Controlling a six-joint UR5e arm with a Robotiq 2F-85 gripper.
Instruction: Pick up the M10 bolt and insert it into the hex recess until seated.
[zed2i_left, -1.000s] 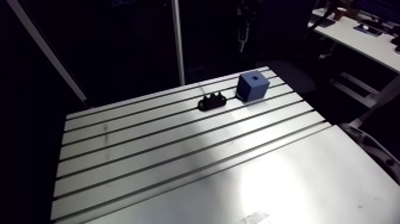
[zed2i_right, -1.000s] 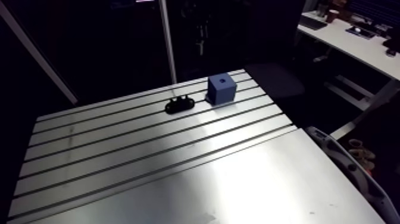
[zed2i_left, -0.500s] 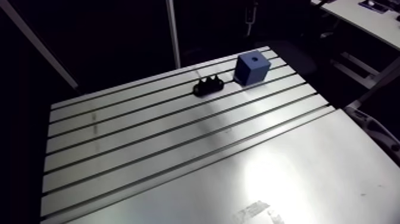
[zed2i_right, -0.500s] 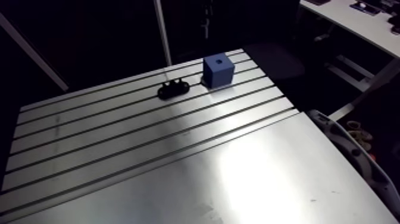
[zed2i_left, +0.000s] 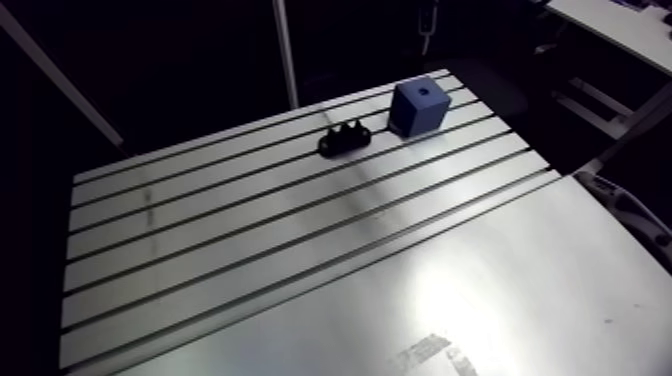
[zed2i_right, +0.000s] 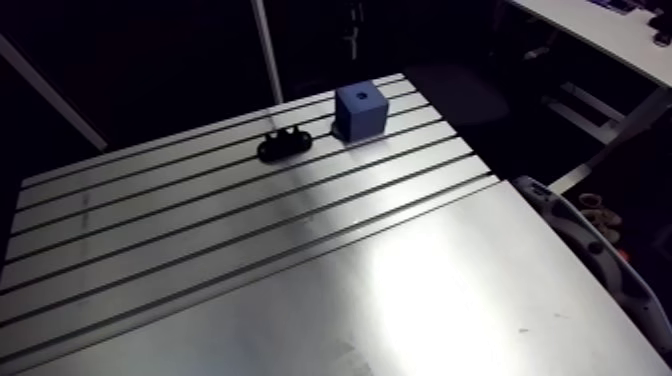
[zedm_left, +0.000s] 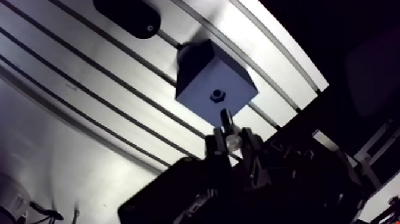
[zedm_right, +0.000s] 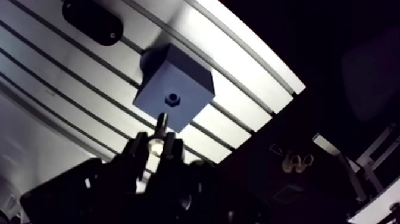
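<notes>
Still well above hex recess in blue block: hand clamped on M10 bolt at head end, shank free, aimed at block. I reckon that's for straight insertion.

The gripper has its two fingers closed against the M10 bolt, whose shiny head sits between the fingertips while the threaded shank sticks out ahead of them. The shank points at a blue block standing on the slotted table. The bolt's tip is still well above the hex recess in the block's upper face. Beyond the block, apart from it, lies a black oblong part.
</notes>
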